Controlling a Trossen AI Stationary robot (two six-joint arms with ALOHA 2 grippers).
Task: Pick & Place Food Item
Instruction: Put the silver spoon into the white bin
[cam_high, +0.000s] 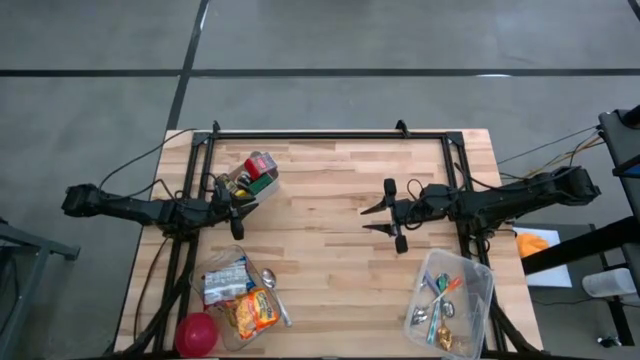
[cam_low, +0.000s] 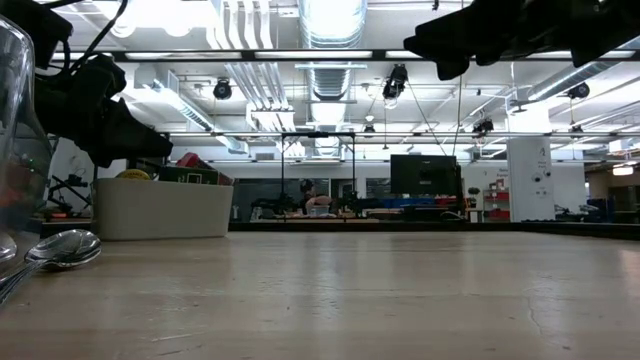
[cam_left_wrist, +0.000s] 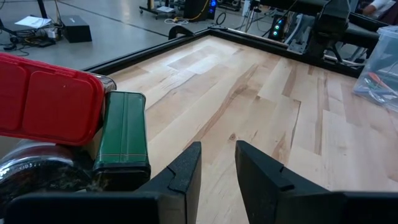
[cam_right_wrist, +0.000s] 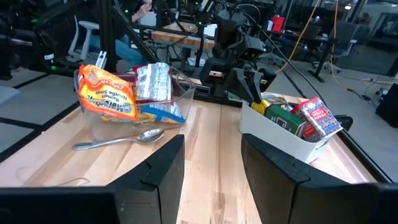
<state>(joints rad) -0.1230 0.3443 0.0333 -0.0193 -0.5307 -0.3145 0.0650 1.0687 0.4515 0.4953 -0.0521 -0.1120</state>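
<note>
The wooden bench (cam_high: 330, 210) takes up most of the scene, with a black frame round its far edge. Both arms are stretched in over it from the sides. The left end effector (cam_high: 237, 213) hangs right beside the white bin (cam_high: 262, 186) near the far-left part of the bench, fingers a narrow gap apart with nothing between them (the wrist camera just sees bare wood through the gap). The right end effector (cam_high: 393, 214) sits over the open middle-right of the bench, fingers spread and empty too.

Next down in size, the clear tub (cam_high: 236, 295) at the near-left corner holds the food: an orange ramen soup packet (cam_high: 254, 311) and a silvery blue-and-white packet (cam_high: 224, 281) behind it. A second clear tub (cam_high: 474, 280) at the near right has a jumble of cutlery in it.

The white bin is packed with a green tin (cam_left_wrist: 127, 137), a red-lidded container (cam_left_wrist: 50, 102) and some other bits I can't make out. A red ball-ish thing (cam_high: 197, 333) sits by the food tub, and a metal spoon (cam_high: 274, 292) lies on the bench just beside that tub.
</note>
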